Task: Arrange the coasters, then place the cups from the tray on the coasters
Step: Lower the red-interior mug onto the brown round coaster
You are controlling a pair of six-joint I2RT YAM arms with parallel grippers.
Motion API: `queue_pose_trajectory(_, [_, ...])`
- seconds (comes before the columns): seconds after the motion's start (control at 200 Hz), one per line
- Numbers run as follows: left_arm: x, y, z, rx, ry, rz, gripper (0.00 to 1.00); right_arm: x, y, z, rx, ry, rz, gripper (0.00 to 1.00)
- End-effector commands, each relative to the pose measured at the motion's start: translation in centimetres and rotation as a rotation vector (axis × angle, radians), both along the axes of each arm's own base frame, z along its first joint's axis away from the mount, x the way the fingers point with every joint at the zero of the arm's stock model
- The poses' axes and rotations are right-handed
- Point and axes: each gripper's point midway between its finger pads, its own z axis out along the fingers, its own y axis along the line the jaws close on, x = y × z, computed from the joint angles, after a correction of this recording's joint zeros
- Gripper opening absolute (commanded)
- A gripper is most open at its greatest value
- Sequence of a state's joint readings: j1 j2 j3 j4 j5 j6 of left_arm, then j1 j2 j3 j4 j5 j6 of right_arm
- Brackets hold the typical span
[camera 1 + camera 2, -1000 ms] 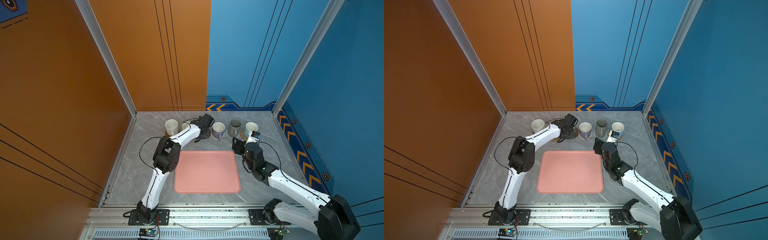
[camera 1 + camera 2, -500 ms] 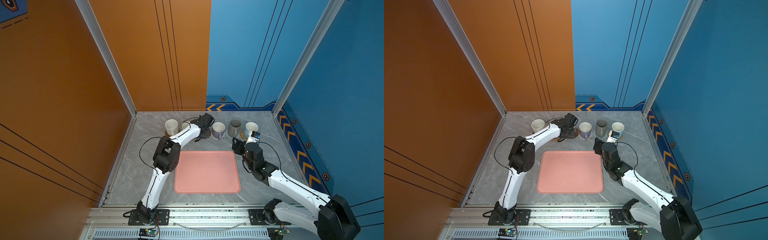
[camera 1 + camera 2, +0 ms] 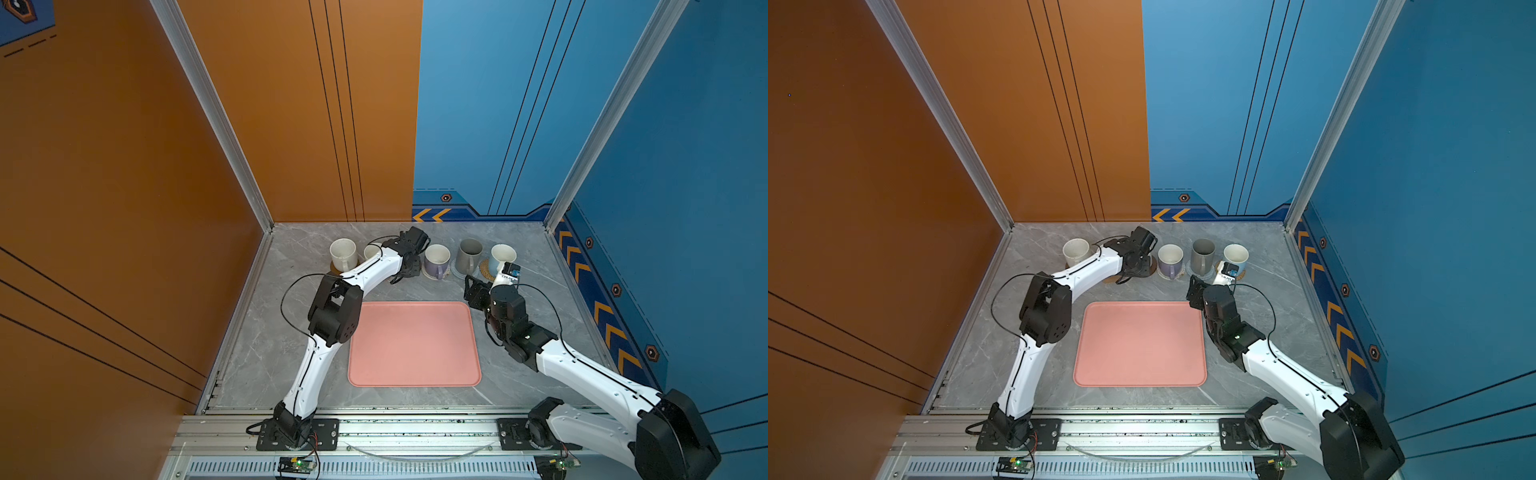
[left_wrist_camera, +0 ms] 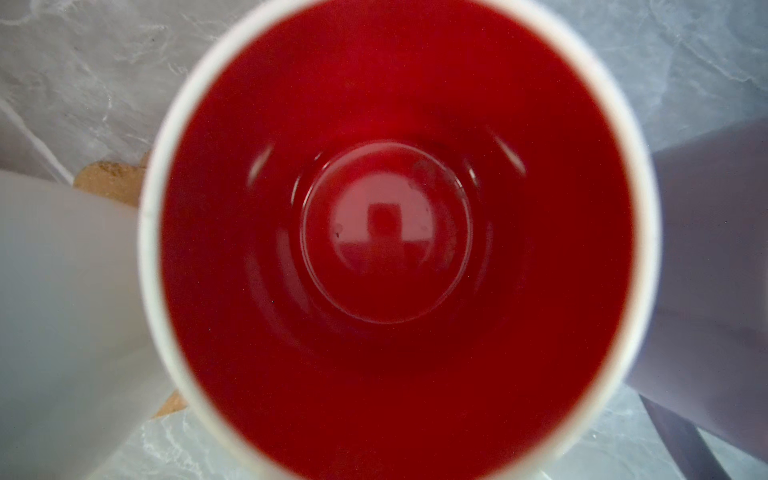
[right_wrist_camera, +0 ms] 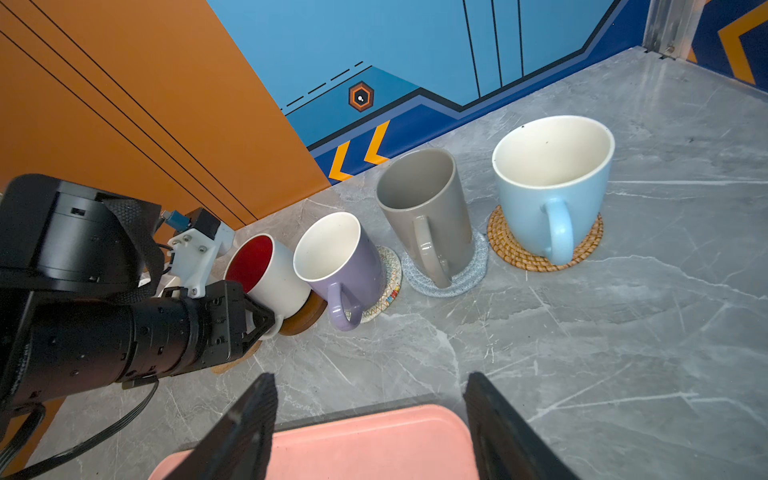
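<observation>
Left gripper [image 3: 405, 271] hides red-lined mug [image 5: 270, 272] from above; wrist views show it

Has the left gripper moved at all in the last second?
No. In both top views the left gripper sits in the same place beside the lavender mug, at the red-inside mug.

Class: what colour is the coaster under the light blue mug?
Tan woven rattan coaster; right wrist view.
</observation>
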State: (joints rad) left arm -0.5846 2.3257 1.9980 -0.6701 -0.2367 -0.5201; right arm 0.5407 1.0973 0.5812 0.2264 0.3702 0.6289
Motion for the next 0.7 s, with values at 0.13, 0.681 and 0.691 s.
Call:
queue_pose_trajectory(0.13, [1.03, -1.32, 1.68, -0.041, -0.051, -0.011, 0.00, -0.16, -0.40, -0.32, 0.009, 0.008, -0.008, 0.70])
queue_pose_trajectory(0.681, [0.66, -1.25, 1.34, -0.037, -0.032, -0.013, 0.27, -0.23, -0.51, -0.36, 0.013, 0.008, -0.009, 0.70])
queue_pose_trajectory(0.691, [0.67, -1.23, 1.35, -0.038, -0.032, -0.012, 0.28, -0.24, -0.52, -0.36, 0.012, 0.008, -0.009, 0.70])
